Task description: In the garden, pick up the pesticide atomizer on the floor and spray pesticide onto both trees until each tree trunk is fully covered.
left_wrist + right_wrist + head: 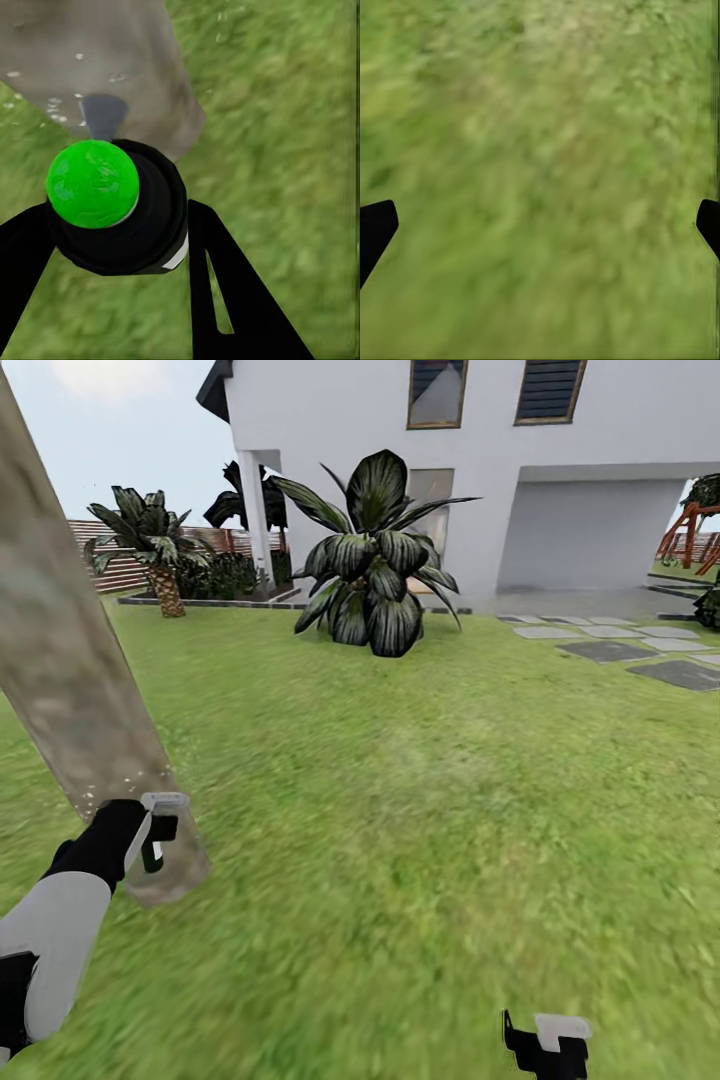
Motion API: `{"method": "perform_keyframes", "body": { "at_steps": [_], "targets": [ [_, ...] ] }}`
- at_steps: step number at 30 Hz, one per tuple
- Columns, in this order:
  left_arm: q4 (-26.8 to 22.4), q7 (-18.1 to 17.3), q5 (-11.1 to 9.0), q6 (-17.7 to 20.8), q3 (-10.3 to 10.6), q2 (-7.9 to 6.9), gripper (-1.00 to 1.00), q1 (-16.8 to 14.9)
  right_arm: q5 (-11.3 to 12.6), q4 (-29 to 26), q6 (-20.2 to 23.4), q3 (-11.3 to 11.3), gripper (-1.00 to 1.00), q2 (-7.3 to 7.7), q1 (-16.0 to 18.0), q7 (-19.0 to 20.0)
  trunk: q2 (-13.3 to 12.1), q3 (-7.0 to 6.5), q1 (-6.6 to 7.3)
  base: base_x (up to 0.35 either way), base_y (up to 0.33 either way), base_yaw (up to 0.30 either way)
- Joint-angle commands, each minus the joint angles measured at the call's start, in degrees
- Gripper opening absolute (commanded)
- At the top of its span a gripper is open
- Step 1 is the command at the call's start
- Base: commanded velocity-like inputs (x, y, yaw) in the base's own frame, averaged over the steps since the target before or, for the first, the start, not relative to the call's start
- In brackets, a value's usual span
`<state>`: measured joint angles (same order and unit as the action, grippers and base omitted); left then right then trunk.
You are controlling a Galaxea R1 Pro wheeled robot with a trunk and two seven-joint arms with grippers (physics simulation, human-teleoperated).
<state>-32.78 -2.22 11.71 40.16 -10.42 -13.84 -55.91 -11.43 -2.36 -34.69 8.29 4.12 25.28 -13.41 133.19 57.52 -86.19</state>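
- The left gripper (160,830) is held out low at the robot's left, right in front of the foot of a leaning tree trunk (70,650).
- In the left wrist view the pesticide atomizer (120,206) sits between the two black fingers (225,292): a black body with a round bright green cap (92,183). The fingers are closed against its sides, so this gripper is clamped on the atomizer.
- Just past the green cap, a small grey cone-shaped patch (103,116) lies on the mottled grey-brown bark, and pale specks (56,105) dot the trunk around it.
- The trunk's base (112,67) meets the grass close beyond the atomizer; I cannot tell if the nozzle touches the bark.
- From the head view the trunk slants up and away to the left, its lower end speckled with light flecks just above the gripper.
- The right gripper (545,1040) hangs low at the robot's right, well apart from the trunk, over bare lawn (420,810).
- In the right wrist view its fingertips (375,229) show at opposite edges with only grass between, so its fingers stand wide apart and hold nothing.
- Farther off stand a broad-leaved dark plant (375,560), a small palm (150,545) by the slatted fence (120,560), grey stepping stones (620,650), and a white house (480,460).
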Motion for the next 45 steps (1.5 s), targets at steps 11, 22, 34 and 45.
{"method": "perform_keyframes", "body": {
  "at_steps": [11,22,34,45],
  "targets": [
    [0.1,0.4,0.7,0.1,-0.5,-0.1,-1.0,0.7,-0.6,0.1,-0.1,0.4,1.0,-0.07,0.0,-0.2,0.0,0.05,0.01,0.094,-0.26,0.217],
    [1.2,0.4,0.4,-0.5,-0.7,0.0,-1.0,4.2,-0.6,0.1,0.0,0.4,1.0,-0.08,0.0,-0.2,0.0,0.05,0.01,0.21,-0.203,0.205],
    [1.1,-0.1,0.0,-2.1,-4.3,-0.18,-1.0,11.9,-0.6,0.1,-0.1,0.4,1.0,-0.08,0.0,-0.2,0.0,0.05,0.01,-0.131,-0.109,0.0],
    [1.1,-26.5,4.8,-26.8,0.5,-1.32,-1.0,19.6,-1.9,-2.4,0.2,-1.8,1.0,0.06,0.0,0.1,0.0,0.05,0.01,0.0,0.0,0.0]
  ]
}}
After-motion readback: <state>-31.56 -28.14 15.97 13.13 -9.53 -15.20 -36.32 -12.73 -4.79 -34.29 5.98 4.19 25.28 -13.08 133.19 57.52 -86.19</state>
